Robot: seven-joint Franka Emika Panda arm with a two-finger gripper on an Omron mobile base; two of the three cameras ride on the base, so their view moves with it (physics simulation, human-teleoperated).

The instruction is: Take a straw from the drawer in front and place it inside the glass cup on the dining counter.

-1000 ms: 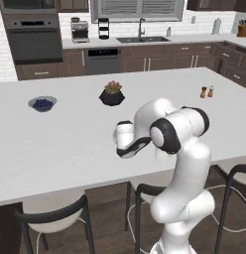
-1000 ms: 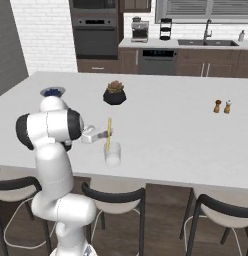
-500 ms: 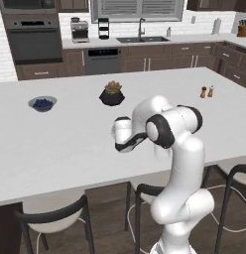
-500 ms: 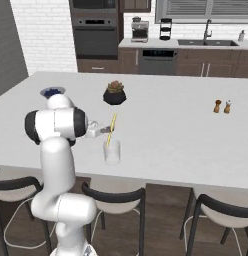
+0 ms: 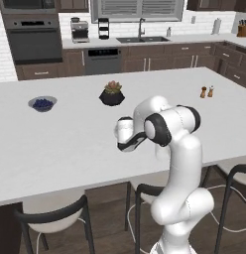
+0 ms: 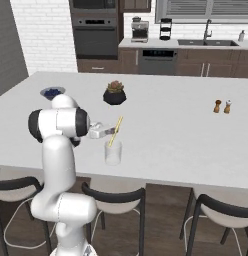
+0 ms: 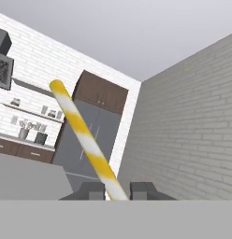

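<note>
Right base view: claw (image 6: 107, 132) barely parted gripping straw (image 6: 115, 132), its lower end at rim of glass cup (image 6: 113, 153) near counter edge.

1. A long white counter (image 6: 176, 125) is seen, with black-framed stools (image 6: 113, 200) tucked under its near edge.
2. A glass cup (image 6: 113, 153) is stood near that edge.
3. A bowl of dark blue berries (image 5: 42, 103), a dark potted plant (image 5: 111, 94) and two small brown shakers (image 5: 207, 92) are set farther back.

In the hand view the straw's (image 7: 85, 144) lower end is cut off between the fingertips (image 7: 92, 191). In the left base view the arm partly hides the glass cup.
</note>
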